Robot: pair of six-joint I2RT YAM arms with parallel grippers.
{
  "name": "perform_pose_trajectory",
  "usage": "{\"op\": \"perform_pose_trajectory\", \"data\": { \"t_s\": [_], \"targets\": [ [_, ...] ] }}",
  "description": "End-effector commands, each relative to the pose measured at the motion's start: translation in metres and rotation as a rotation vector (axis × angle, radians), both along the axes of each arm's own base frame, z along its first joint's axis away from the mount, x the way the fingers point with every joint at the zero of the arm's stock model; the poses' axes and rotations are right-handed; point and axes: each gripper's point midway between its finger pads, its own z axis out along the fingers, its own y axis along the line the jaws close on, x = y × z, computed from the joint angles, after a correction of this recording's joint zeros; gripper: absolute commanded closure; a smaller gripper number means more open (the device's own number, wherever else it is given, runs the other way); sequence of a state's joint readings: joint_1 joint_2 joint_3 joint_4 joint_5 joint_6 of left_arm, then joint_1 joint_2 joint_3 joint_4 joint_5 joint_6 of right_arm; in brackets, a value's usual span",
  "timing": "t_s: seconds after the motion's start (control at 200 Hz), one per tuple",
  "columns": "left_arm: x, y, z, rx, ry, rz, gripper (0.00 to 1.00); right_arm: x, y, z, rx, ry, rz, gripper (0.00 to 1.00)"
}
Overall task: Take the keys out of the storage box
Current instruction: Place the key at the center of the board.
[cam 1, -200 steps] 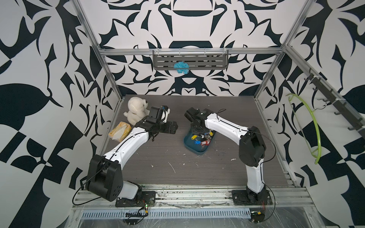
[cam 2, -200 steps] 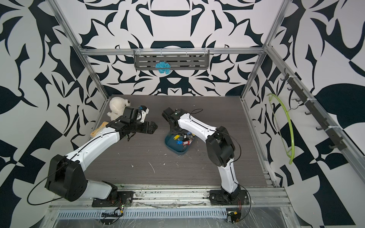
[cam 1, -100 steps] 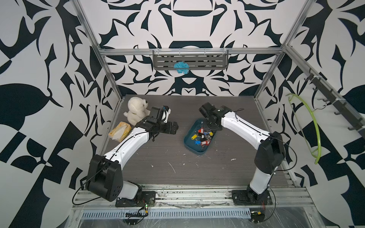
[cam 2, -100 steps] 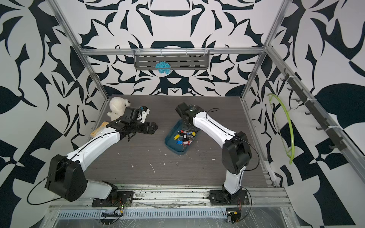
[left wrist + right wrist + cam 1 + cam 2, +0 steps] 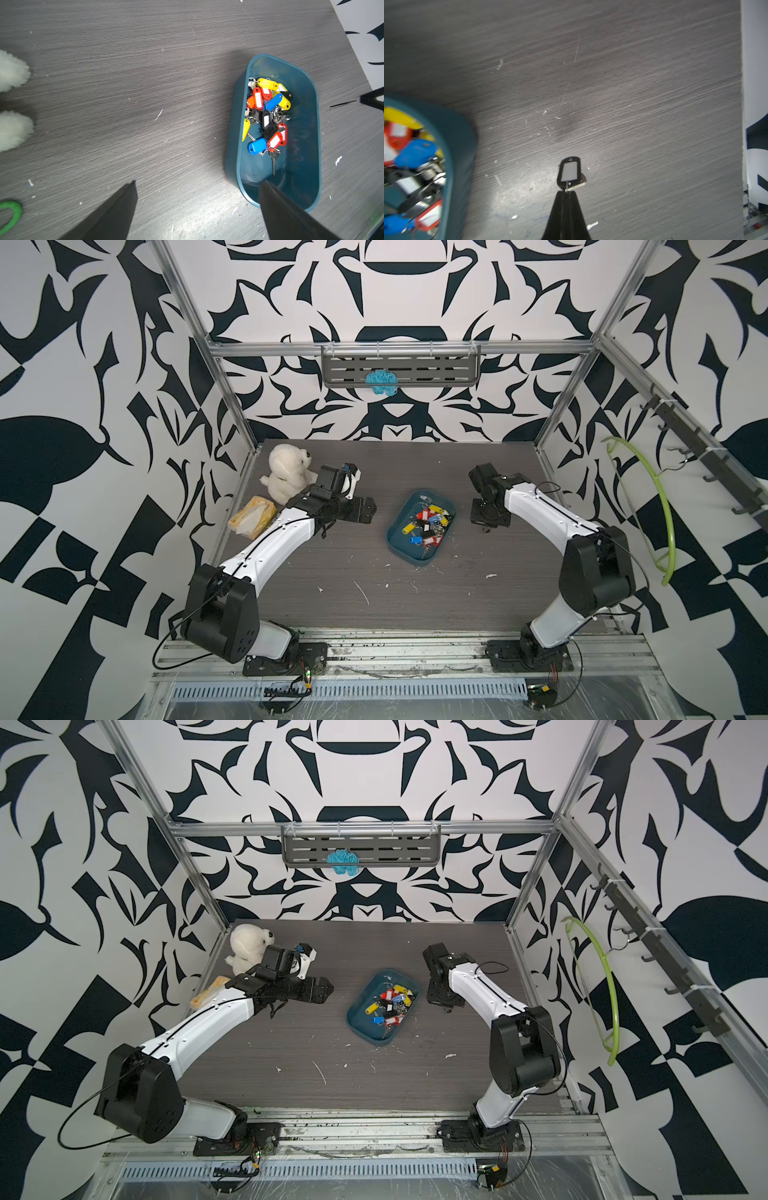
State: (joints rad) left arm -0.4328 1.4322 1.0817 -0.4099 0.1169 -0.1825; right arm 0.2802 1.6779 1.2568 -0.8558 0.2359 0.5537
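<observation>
The teal storage box [image 5: 409, 561] [image 5: 365, 1032] sits mid-table with a heap of keys [image 5: 428, 524] [image 5: 390, 1004] on red, yellow, blue and black tags inside. The left wrist view shows the box [image 5: 301, 145] and keys [image 5: 266, 116] from close up. My right gripper [image 5: 486, 527] [image 5: 566, 192] hangs low over bare table just right of the box [image 5: 456, 145], shut on the ring of a black-tagged key [image 5: 569, 172]. My left gripper [image 5: 368, 510] [image 5: 199, 181] is open and empty, left of the box.
A white plush toy [image 5: 286, 472] and a yellow tissue packet [image 5: 251, 516] lie at the far left behind my left arm. A green keychain [image 5: 10, 212] lies on the table near the left gripper. A green hanger [image 5: 660, 506] hangs on the right wall.
My right gripper has swung from over the storage box to the table on its right, carrying a black-tagged key. The left arm has stayed still.
</observation>
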Motion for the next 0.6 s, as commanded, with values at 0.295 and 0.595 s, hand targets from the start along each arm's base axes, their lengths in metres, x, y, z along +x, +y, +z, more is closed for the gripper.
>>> {"op": "perform_pose_trajectory", "data": {
  "t_s": [0.295, 0.595],
  "targets": [
    [-0.003, -0.005, -0.002, 0.021, 0.01, -0.033, 0.01, 0.018, 0.0, -0.028, 0.019, 0.015, 0.005, 0.63],
    [-0.004, -0.006, -0.003, 0.024, 0.011, -0.038, 0.0, 0.013, -0.008, 0.004, 0.008, -0.05, 0.0, 0.5]
  ]
}}
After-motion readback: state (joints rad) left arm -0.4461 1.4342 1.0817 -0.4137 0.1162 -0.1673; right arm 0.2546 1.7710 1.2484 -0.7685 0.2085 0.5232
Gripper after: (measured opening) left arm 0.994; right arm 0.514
